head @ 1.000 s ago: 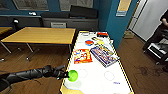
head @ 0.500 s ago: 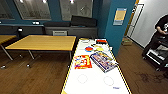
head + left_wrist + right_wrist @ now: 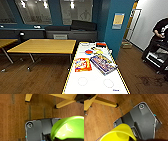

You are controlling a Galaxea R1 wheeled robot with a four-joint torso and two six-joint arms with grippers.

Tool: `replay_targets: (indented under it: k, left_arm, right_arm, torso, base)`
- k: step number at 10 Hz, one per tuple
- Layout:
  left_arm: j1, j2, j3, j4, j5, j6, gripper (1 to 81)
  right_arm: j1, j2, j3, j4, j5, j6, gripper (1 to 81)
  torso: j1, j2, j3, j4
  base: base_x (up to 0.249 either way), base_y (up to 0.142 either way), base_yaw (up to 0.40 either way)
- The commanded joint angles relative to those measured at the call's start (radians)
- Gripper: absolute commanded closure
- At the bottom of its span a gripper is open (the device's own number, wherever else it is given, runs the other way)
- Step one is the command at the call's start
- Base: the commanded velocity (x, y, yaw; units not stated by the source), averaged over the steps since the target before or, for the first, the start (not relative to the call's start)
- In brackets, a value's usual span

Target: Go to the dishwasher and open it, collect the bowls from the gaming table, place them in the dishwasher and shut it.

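Room: office lounge, teal walls, dark glass panes, brown wood-grain floor (image 3: 42, 75).
Worktops: long white one with yellow edging (image 3: 96, 83), flat and glossy, strewn with printed boxes and small coloured items; wooden table (image 3: 43, 46) beside it, matte top, thin metal legs.
Person: at far right, bent over a dark cart (image 3: 160, 32).
Green bowl: close against left wrist plate (image 3: 68, 128), over the floor; smooth glossy plastic, rounded wall, thin rim.
Yellow bowl: close against right wrist plate (image 3: 118, 133), over the floor; same glossy plastic, open mouth, thin curved lip.
Handling, judged: light, stiff, unlikely to break; slick, so apt to slip or swing; best taken by pinching the rim.
Left pincer: cannot tell open or closed.
Right pincer: cannot tell.
Dishwasher: not reached yet, judged.
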Motion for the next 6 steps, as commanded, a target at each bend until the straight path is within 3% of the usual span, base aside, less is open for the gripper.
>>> replay_targets:
  k: [1,3,5,6]
  left_arm:
    - [0.058,0.056,-0.076,0.151,-0.072,0.006,81.1]
    - [0.121,0.131,-0.18,0.182,-0.107,0.008,81.1]
    - [0.145,0.159,-0.242,0.182,-0.132,0.006,81.1]
    - [0.147,0.157,-0.245,0.182,-0.133,0.006,81.1]
  right_arm:
    - [0.027,-0.01,-0.052,-0.023,-0.049,0.002,81.1]
    - [0.016,0.009,-0.084,-0.024,-0.062,0.001,81.1]
    - [0.013,0.02,-0.095,-0.024,-0.062,-0.001,81.1]
    - [0.011,0.02,-0.094,-0.024,-0.062,-0.001,81.1]
  torso:
    - [0.0,0.0,0.0,0.0]
    - [0.0,0.0,0.0,0.0]
    - [0.0,0.0,0.0,0.085]
    - [0.0,0.0,0.0,0.101]
  base:
    - [0.0,0.0,0.0]
    - [0.0,0.0,0.0]
    - [0.0,0.0,0.0]
    - [0.0,0.0,0.0]
